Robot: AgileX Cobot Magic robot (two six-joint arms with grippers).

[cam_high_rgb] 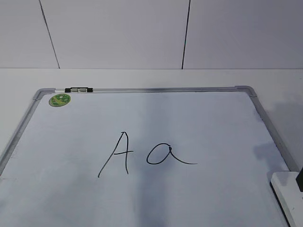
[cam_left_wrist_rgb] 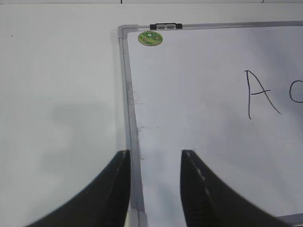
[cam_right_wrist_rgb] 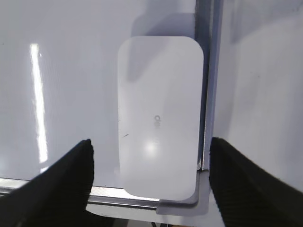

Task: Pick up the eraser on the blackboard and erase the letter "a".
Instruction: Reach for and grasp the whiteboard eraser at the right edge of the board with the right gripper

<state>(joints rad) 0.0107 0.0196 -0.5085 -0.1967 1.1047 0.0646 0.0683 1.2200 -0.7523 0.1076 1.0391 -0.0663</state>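
Both grippers (cam_left_wrist_rgb: 155,153) (cam_right_wrist_rgb: 149,144) open, empty

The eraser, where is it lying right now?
The eraser lies on the whiteboard in its near right corner, against the frame, below the open right gripper.

The eraser (cam_high_rgb: 289,195) (lower right corner) is cut off by the exterior view's edge.

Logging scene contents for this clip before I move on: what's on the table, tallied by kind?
Whiteboards: 1, the whiteboard
Erasers: 1, the eraser, lying at the board's corner
Handwritten letters: 2, capital A and the letter "a"
Round green stickers: 1, green sticker
Black clips on the top frame: 1, black clip
Total: 6
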